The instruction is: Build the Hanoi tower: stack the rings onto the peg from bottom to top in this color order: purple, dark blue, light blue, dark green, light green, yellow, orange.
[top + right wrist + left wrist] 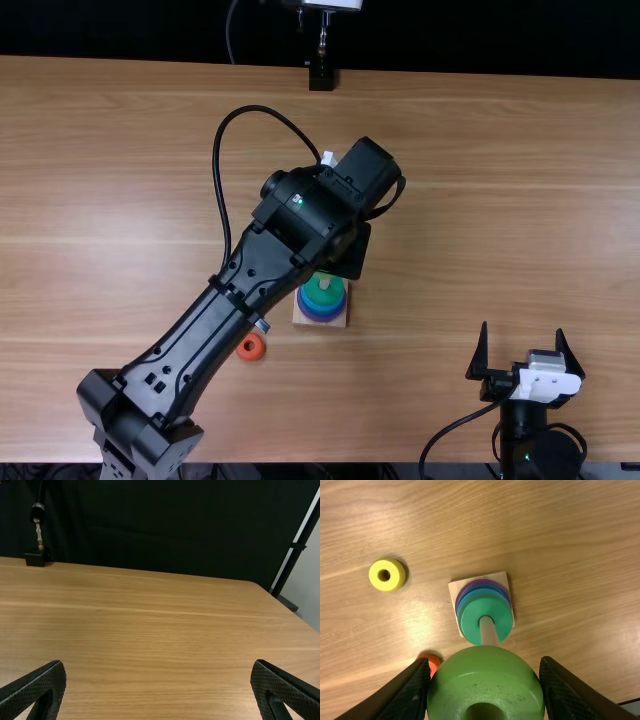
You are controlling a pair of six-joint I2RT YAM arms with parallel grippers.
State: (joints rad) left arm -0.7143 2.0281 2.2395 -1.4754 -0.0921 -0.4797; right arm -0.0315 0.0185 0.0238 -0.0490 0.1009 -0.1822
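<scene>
The right end effector [523, 345] stood open. The left end effector [485, 666] gripped the light green ring [485, 682] above the peg [489, 632]; misalignment could have jammed it on the tip, premature release tilted it over the dark green ring [470, 621]. Beyond, the yellow ring [395, 576] lay on the bench [580, 555].

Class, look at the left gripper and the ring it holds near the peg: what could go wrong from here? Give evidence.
The left gripper holds the light green ring, which hides the tip of the peg. If its hole is off-centre, the ring might catch on the tip and slip or tilt.

The orange ring lies loose near the wooden base; a finger coming down might nudge it.
</scene>
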